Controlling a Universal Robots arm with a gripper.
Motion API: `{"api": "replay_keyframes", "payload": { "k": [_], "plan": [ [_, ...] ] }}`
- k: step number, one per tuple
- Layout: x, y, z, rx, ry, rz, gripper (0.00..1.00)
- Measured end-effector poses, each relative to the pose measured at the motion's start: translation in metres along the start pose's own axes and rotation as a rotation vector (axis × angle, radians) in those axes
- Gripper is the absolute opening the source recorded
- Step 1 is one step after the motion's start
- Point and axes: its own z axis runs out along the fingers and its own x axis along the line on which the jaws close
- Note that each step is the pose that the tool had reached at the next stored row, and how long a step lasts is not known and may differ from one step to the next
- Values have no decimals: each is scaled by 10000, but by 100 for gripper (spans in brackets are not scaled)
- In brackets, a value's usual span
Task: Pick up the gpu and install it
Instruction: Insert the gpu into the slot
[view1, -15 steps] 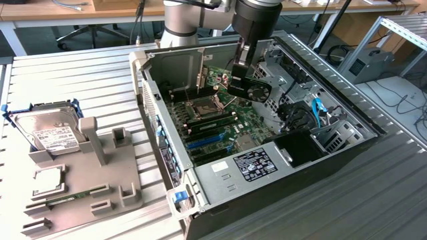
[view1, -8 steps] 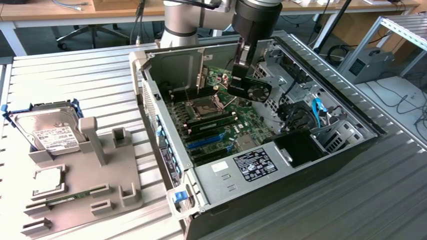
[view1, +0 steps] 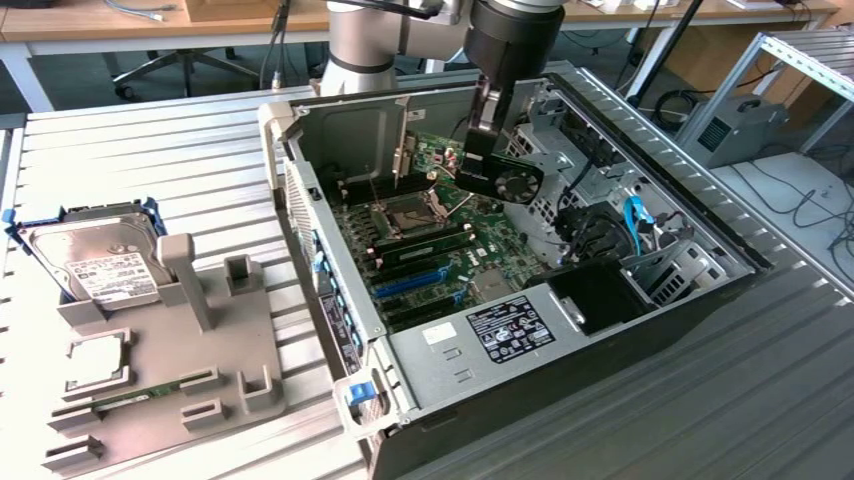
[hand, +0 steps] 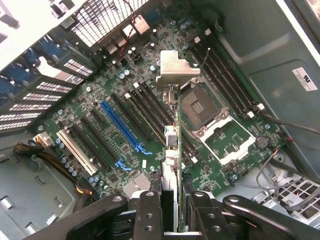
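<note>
Gpu (view1: 507, 178) is up in the gripper (view1: 478, 158), hanging on edge over the motherboard (view1: 441, 250) inside the open computer case (view1: 320, 130). From the exterior view I can see its round black fan facing the exterior camera, over the far end of the motherboard.

On the wrist view I look straight down the gpu (hand: 176, 72). It shows as a thin green edge with the bent silver bracket at the end away from the gripper (hand: 175, 217). The jaws are mostly closed, with one finger (hand: 150, 212) on each side of the card, pinching it. Under it, on the motherboard (hand: 115, 100), the card's line runs between the long blue slot (hand: 120, 125) and the square chip socket (hand: 197, 105), over the black slots. As far as I can tell, it is not seated in any slot.

Off the motherboard and outside the case, toward the exterior view's left, a grey stand (view1: 174, 350) sits on the ribbed metal table (view1: 160, 150). A silver hard drive (view1: 100, 260) stands propped at the stand's far end, and a narrow green memory stick (view1: 140, 392) lies near its front.
</note>
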Motion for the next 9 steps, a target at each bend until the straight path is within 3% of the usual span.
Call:
{"api": "replay_keyframes", "payload": {
  "k": [9],
  "plan": [
    [-3, -4, 0, -3, -1, -100, 26]
  ]
}}
